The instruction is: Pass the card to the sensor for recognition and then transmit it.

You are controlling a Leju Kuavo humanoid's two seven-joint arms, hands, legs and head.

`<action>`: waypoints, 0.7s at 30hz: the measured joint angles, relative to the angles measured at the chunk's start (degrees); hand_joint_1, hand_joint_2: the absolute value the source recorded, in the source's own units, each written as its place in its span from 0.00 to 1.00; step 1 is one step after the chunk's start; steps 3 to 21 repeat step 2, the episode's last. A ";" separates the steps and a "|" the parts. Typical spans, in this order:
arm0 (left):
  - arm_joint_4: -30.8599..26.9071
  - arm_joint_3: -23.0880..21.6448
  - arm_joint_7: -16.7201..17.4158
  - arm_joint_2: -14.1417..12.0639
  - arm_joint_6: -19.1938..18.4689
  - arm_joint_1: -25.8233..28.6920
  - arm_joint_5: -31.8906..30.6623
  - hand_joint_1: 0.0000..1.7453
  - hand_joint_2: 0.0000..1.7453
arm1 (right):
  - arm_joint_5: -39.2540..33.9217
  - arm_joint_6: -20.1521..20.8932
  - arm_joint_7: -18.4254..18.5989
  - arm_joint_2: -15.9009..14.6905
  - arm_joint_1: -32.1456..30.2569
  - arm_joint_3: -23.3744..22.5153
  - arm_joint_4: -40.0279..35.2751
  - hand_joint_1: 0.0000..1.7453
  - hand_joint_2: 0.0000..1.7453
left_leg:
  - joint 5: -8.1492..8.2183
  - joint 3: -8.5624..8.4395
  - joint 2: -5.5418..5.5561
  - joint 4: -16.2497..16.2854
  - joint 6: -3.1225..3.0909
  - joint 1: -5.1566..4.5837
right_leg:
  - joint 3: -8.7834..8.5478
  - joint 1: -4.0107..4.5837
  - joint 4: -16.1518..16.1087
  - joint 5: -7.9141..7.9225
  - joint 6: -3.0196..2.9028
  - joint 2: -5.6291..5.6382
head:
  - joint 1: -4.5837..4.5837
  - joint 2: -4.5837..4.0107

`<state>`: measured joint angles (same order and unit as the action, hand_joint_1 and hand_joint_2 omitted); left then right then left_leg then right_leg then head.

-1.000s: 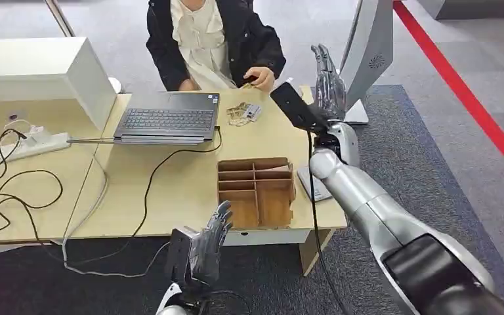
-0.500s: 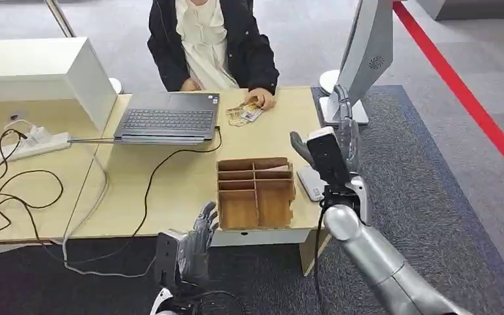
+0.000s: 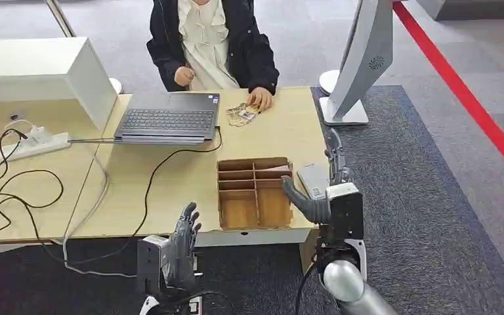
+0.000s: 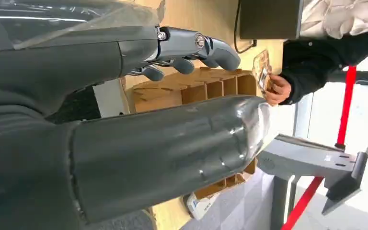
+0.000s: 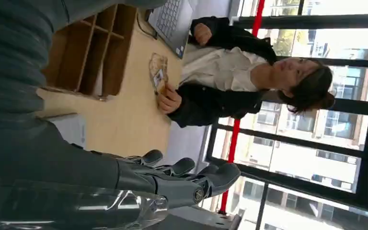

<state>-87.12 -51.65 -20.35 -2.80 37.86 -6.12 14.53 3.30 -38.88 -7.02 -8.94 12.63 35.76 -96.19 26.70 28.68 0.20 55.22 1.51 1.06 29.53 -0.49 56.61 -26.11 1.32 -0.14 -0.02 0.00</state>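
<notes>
You see the right hand (image 3: 325, 190) built of dark grey fingers and a thick grey thumb, mounted behind a boxy black wrist module on a rounded, glossy silver forearm (image 3: 349, 289), with a black cable running down beside the arm. The left hand (image 3: 180, 246) has the same dark grey fingers and a black boxy wrist block. In the left wrist view you can make out a small silver screw head (image 4: 199, 40) set in a finger, and a smooth grey thumb with a glossy sheen.
</notes>
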 joint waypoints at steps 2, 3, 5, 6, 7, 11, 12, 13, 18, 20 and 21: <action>-0.85 0.09 0.24 -0.31 0.06 0.18 -0.11 0.00 0.00 | -0.50 0.04 -0.13 0.13 -1.31 0.22 -0.02 0.00 1.00 | 0.00 0.00 0.00 0.00 0.00 0.00 | 0.00 0.00 0.00 0.00 0.00 0.00 | 0.02 0.00; -0.85 0.09 0.24 -0.31 0.06 0.18 -0.11 0.00 0.00 | -0.50 0.04 -0.13 0.13 -1.31 0.22 -0.02 0.00 1.00 | 0.00 0.00 0.00 0.00 0.00 0.00 | 0.00 0.00 0.00 0.00 0.00 0.00 | 0.02 0.00; -0.85 0.09 0.24 -0.31 0.06 0.18 -0.11 0.00 0.00 | -0.50 0.04 -0.13 0.13 -1.31 0.22 -0.02 0.00 1.00 | 0.00 0.00 0.00 0.00 0.00 0.00 | 0.00 0.00 0.00 0.00 0.00 0.00 | 0.02 0.00; -0.85 0.09 0.24 -0.31 0.06 0.18 -0.11 0.00 0.00 | -0.50 0.04 -0.13 0.13 -1.31 0.22 -0.02 0.00 1.00 | 0.00 0.00 0.00 0.00 0.00 0.00 | 0.00 0.00 0.00 0.00 0.00 0.00 | 0.02 0.00; -0.85 0.09 0.24 -0.31 0.06 0.18 -0.11 0.00 0.00 | -0.50 0.04 -0.13 0.13 -1.31 0.22 -0.02 0.00 1.00 | 0.00 0.00 0.00 0.00 0.00 0.00 | 0.00 0.00 0.00 0.00 0.00 0.00 | 0.02 0.00; -0.85 0.09 0.24 -0.31 0.06 0.18 -0.11 0.00 0.00 | -0.50 0.04 -0.13 0.13 -1.31 0.22 -0.02 0.00 1.00 | 0.00 0.00 0.00 0.00 0.00 0.00 | 0.00 0.00 0.00 0.00 0.00 0.00 | 0.02 0.00; -0.85 0.09 0.24 -0.31 0.06 0.18 -0.11 0.00 0.00 | -0.50 0.04 -0.13 0.13 -1.31 0.22 -0.02 0.00 1.00 | 0.00 0.00 0.00 0.00 0.00 0.00 | 0.00 0.00 0.00 0.00 0.00 0.00 | 0.02 0.00; -0.85 0.09 0.24 -0.31 0.06 0.18 -0.11 0.00 0.00 | -0.50 0.04 -0.13 0.13 -1.31 0.22 -0.02 0.00 1.00 | 0.00 0.00 0.00 0.00 0.00 0.00 | 0.00 0.00 0.00 0.00 0.00 0.00 | 0.02 0.00; -0.85 0.09 0.24 -0.31 0.06 0.18 -0.11 0.00 0.00 | -0.50 0.04 -0.13 0.13 -1.31 0.22 -0.02 0.00 1.00 | 0.00 0.00 0.00 0.00 0.00 0.00 | 0.00 0.00 0.00 0.00 0.00 0.00 | 0.02 0.00; -0.85 0.09 0.24 -0.31 0.06 0.18 -0.11 0.00 0.00 | -0.50 0.04 -0.13 0.13 -1.31 0.22 -0.02 0.00 1.00 | 0.00 0.00 0.00 0.00 0.00 0.00 | 0.00 0.00 0.00 0.00 0.00 0.00 | 0.02 0.00; -0.85 0.09 0.24 -0.31 0.06 0.18 -0.11 0.00 0.00 | -0.50 0.04 -0.13 0.13 -1.31 0.22 -0.02 0.00 1.00 | 0.00 0.00 0.00 0.00 0.00 0.00 | 0.00 0.00 0.00 0.00 0.00 0.00 | 0.02 0.00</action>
